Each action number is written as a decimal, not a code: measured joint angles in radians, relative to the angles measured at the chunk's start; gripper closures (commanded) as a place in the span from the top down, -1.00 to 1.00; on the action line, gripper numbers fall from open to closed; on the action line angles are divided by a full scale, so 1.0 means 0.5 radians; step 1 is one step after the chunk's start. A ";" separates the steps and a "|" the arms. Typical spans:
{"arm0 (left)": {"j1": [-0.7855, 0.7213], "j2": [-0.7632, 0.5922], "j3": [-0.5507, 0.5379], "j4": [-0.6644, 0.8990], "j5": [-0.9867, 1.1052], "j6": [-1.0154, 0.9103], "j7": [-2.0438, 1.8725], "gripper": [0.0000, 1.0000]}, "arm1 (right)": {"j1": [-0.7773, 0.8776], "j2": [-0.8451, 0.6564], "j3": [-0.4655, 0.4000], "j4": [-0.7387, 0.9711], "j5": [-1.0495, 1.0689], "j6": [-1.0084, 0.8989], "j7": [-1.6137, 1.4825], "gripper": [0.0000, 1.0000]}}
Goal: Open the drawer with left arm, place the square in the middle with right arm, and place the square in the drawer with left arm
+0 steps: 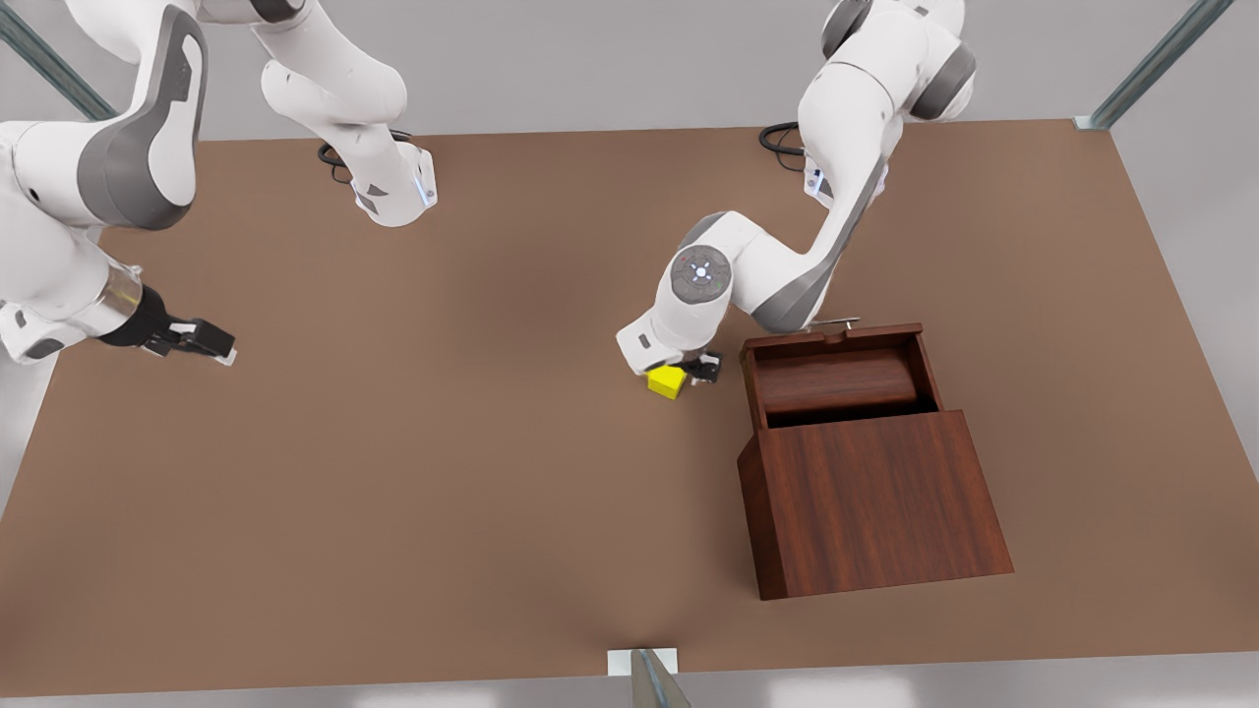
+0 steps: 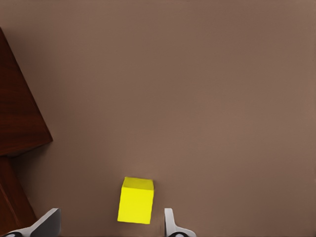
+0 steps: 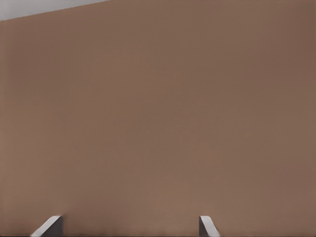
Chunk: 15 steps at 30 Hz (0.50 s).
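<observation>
The left pincer [image 2: 111, 224] hangs above the square with its fingers spread wide, not visibly touching it. The square sits on the table [image 1: 443, 472] beside the pulled-out drawer [image 1: 836, 379]. The right pincer [image 1: 211, 346] waits open, well apart.

The left gripper [image 1: 679, 372] is mostly buried under its own white wrist in the front view, but the left wrist view shows the fingers [image 2: 170, 223] clear of the square [image 1: 668, 382]. Drawer [image 1: 836, 379] interior goes black under the box [image 1: 870, 501] top. Right gripper [image 3: 129, 228] fingertips are visible at the frame edge.
</observation>
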 measured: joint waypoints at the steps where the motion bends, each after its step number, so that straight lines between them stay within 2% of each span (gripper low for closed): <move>1: -0.024 0.031 0.000 -0.003 0.002 0.065 -0.011 1.00 | -0.015 0.005 0.001 0.000 0.001 0.000 0.000 1.00; 8: -0.121 0.227 0.009 -0.118 0.087 0.312 -0.024 1.00 | -0.038 0.018 0.005 -0.006 0.000 -0.006 -0.003 1.00; 15: -0.127 0.069 0.012 -0.627 0.198 0.611 -0.027 1.00 | -0.034 0.039 0.006 -0.004 0.009 -0.003 -0.003 1.00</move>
